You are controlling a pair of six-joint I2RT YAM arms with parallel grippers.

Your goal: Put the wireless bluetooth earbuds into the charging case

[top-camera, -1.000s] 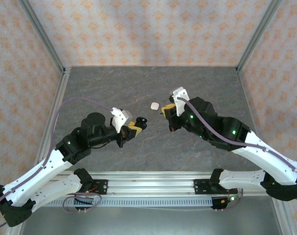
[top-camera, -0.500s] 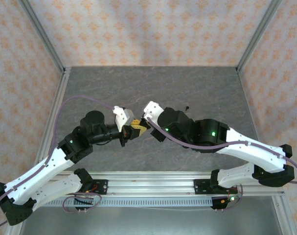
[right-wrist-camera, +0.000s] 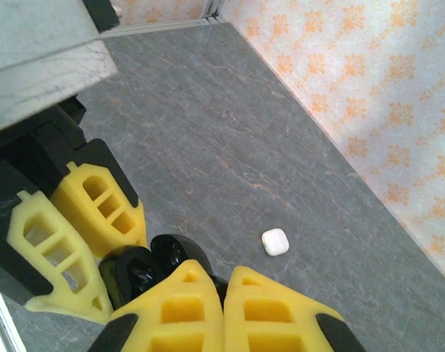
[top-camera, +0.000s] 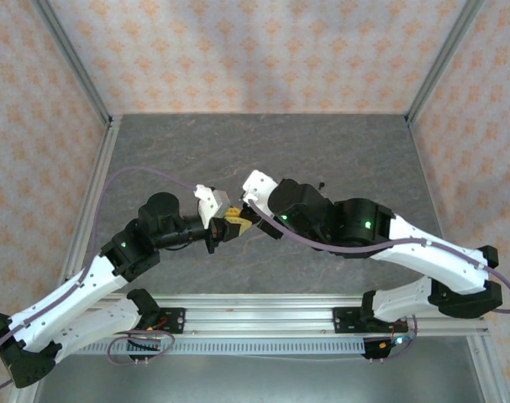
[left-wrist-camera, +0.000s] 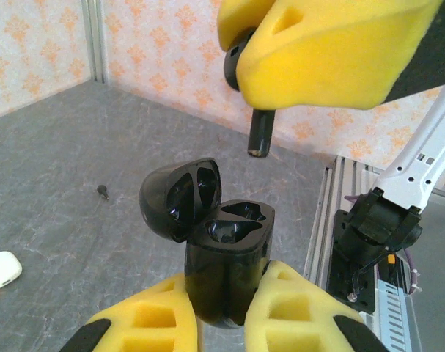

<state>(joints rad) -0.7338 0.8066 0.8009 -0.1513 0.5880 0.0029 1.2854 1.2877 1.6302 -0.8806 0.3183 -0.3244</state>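
- My left gripper [left-wrist-camera: 226, 295] is clamped on the lower body of the black case [left-wrist-camera: 229, 253]. It holds the case upright above the middle of the table [top-camera: 170, 147], with the lid [left-wrist-camera: 179, 198] swung open.
- Both sockets show dark and look empty to me.
- My right gripper [right-wrist-camera: 222, 277] is pinched on the head of a black earbud [left-wrist-camera: 259, 132]. The stem hangs down, above the case and apart from it, not yet in a socket.
- What looks like another black bud [left-wrist-camera: 103, 191] lies on the table far to the right, well apart from the case. A small white case [right-wrist-camera: 275, 241] sits closed on the table, also well apart.
- Handling, as I judge it: the earbud is hard, glossy plastic and nearly weightless, so it can twist or pop out of soft foam pads. I'd stay on the head, leave the stem free, and not squeeze harder.
- The case is stiff and smooth, and its hinged lid could flap. Low on the body is the right hold, clear of the openings.
- The next move calls for lining the stem up over one socket and lowering straight. If it goes in tilted, the stem may jam on the rim or push the case round in my left grip.
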